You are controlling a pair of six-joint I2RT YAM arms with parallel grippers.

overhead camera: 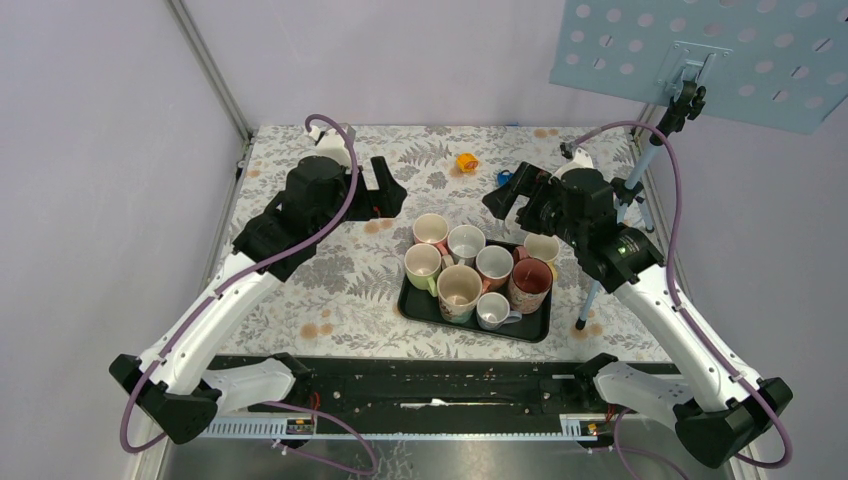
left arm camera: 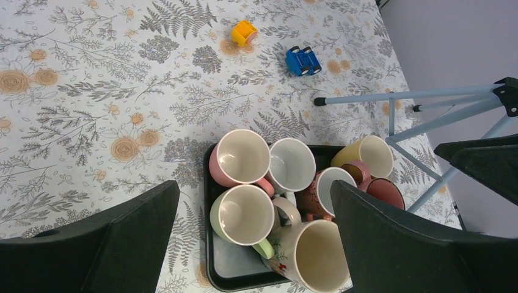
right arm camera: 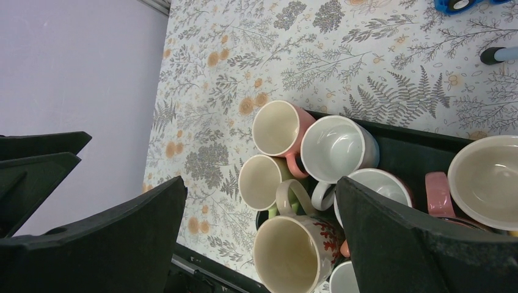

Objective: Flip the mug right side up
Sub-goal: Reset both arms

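Over table [overhead camera: 350, 300] near tray [overhead camera: 416, 306]: left tool [overhead camera: 392, 188], right tool [overhead camera: 503, 196] wide open, empty.

Pale purple walls [overhead camera: 90, 150] stand around the table [overhead camera: 300, 300]. A cloth [left arm camera: 91, 73] with gray leaves and orange flowers covers the table. A silver post [overhead camera: 212, 70] rises at its far left corner. At the right edge, a thin stand [left arm camera: 379, 97] holds up a blue board [overhead camera: 740, 60] full of holes.

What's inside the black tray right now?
Eight mugs, packed together, every one showing an open mouth. The black tray floor beneath them is mostly covered, so anything under them is unseen.
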